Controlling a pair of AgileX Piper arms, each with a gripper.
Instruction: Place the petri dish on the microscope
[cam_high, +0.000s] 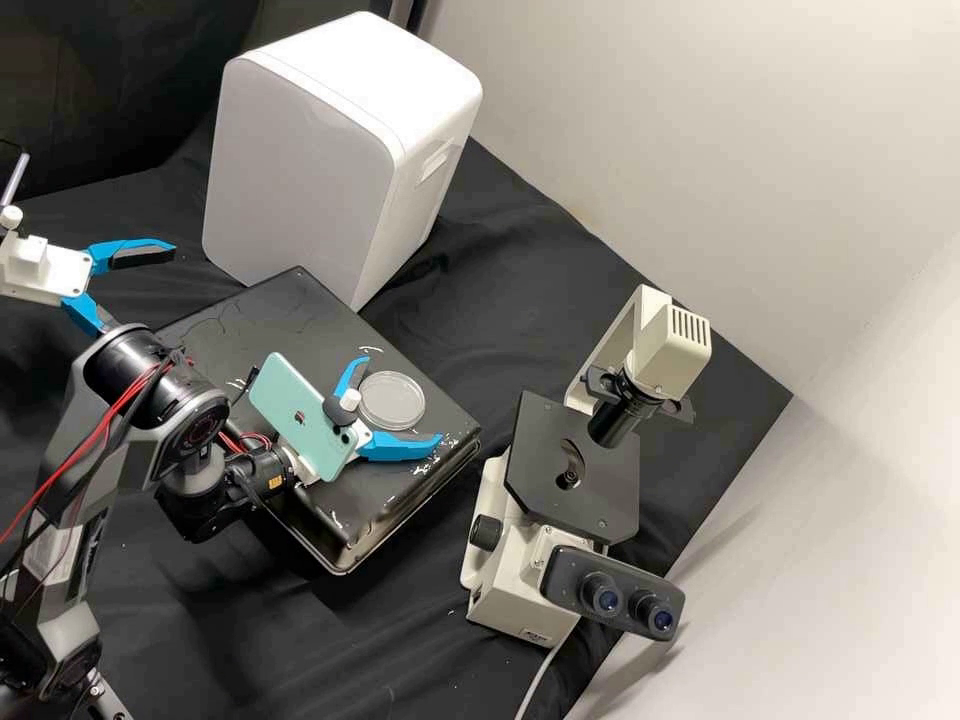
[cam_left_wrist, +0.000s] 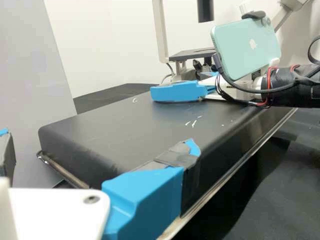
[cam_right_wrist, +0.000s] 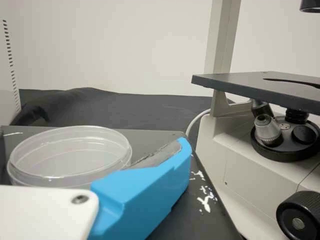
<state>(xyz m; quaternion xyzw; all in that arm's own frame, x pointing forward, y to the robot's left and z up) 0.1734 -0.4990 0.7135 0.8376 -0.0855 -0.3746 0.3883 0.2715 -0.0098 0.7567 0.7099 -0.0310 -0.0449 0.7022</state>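
Petri dish (cam_high: 391, 400), right hand (cam_high: 404, 398) spread around it

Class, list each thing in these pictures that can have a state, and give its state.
Clear round plastic petri dish: resting flat on the black tray, not lifted.
Right gripper: open, one blue finger either side of the dish.
Left gripper: open, holding nothing.
Cream microscope: upright, black stage without the dish.

Mid-frame, the petri dish (cam_high: 391, 399) lies on a flat platform (cam_high: 290, 325), between the spread fingers of the right tool (cam_high: 400, 402). The microscope (cam_high: 560, 500) stands on the surface (cam_high: 500, 275) at lower right. A boxy appliance (cam_high: 340, 150) stands behind the platform, upper centre. The left tool (cam_high: 125, 285) sits at the left edge.
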